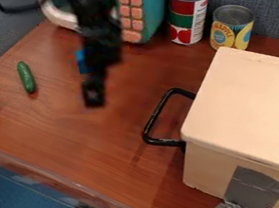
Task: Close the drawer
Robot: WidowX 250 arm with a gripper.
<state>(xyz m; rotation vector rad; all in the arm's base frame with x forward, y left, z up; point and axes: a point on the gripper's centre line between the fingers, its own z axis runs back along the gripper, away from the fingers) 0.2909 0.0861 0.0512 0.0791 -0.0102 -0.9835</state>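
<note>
One central handle could be skewed by off-line pushing; whether the upper-left gripper is parted cannot be told.

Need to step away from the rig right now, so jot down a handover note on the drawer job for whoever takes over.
Pincer: above the table, to the camera's left of the handle and apart from it.
Drawer box: at the camera's right, its black handle facing the pincer.
Done: the handle sits close to the box's top edge, so it looks closed or nearly so; a small gap can't be ruled out.
Left: check the front; if it's ajar, a push should finish it.
</note>
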